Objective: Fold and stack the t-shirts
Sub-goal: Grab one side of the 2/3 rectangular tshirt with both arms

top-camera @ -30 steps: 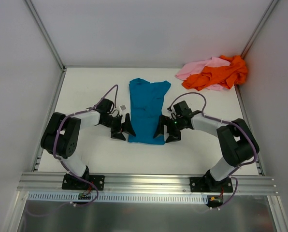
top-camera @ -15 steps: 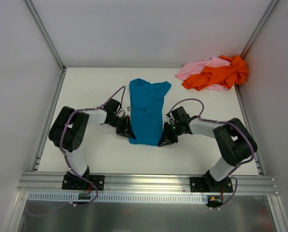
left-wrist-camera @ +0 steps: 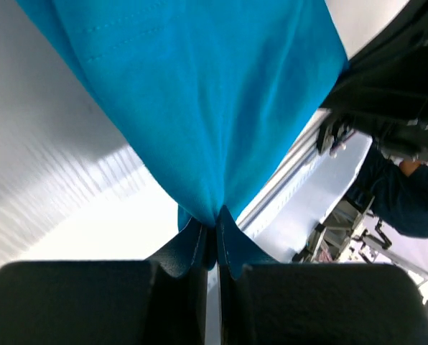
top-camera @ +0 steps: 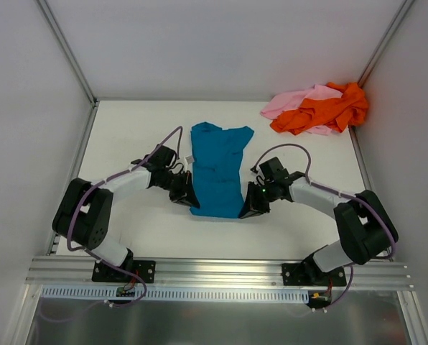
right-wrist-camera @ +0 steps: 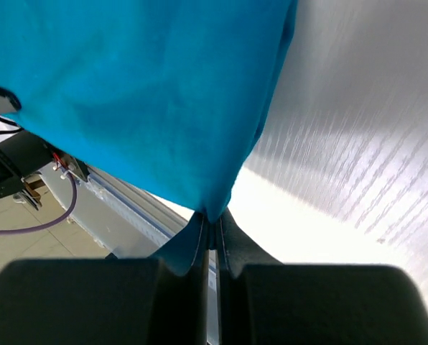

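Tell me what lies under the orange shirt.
The pink shirt shows from under the orange shirt at its left and near edges. The rest of it is covered.

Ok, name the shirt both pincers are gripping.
The teal-blue shirt, spread out centrally and pinched at its near corners; the orange shirt and pink shirt lie heaped, untouched, far right.

Three t-shirts, one teal-blue t-shirt (top-camera: 217,169), one orange t-shirt (top-camera: 323,111), one pale pink t-shirt (top-camera: 291,100), two grippers, left gripper (top-camera: 191,201), right gripper (top-camera: 244,210)

Left end effector (left-wrist-camera: 215,230), right end effector (right-wrist-camera: 214,228): apparently clamped
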`<state>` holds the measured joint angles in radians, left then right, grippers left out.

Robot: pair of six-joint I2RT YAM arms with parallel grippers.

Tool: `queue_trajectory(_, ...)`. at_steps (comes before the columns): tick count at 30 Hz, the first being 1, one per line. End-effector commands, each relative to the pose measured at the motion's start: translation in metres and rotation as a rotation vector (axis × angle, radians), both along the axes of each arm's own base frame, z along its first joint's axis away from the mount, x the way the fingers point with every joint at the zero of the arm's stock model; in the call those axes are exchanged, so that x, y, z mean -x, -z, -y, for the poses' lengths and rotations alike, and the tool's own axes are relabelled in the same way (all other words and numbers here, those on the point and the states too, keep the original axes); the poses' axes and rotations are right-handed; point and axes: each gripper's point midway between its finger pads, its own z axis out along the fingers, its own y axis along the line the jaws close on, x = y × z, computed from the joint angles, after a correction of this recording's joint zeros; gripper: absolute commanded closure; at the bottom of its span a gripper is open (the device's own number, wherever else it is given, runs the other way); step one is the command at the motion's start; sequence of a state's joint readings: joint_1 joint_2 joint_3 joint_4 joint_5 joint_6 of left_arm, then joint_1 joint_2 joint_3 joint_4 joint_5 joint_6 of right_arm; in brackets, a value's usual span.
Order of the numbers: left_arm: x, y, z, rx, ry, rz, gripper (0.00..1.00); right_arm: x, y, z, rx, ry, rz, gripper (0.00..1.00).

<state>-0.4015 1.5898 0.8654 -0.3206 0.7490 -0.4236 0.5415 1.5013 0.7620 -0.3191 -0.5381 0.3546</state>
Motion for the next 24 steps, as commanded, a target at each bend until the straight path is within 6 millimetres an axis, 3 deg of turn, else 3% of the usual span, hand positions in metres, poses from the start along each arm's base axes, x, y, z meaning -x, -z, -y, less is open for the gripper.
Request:
queue_trajectory(1, 0.03, -0.004, -0.009, -0.023, -0.005, -0.064, 1.0, 0.015, -0.014, 0.006, -0.013, -0.022, 0.002, 1.0)
queue_trajectory(6, 0.051, -0.011, -0.01, -0.011, -0.013, -0.073, 1.0, 0.039, -0.024, 0.013, -0.035, -0.025, -0.038, 1.0)
queue_trajectory(15, 0.067, -0.021, -0.006, -0.013, -0.024, -0.084, 1.0, 0.07, -0.048, 0.025, -0.067, -0.054, -0.054, 1.0)
queue_trajectory(24, 0.098, -0.02, -0.005, -0.002, -0.07, -0.112, 1.0, 0.1, -0.053, 0.035, -0.095, -0.04, -0.086, 1.0)
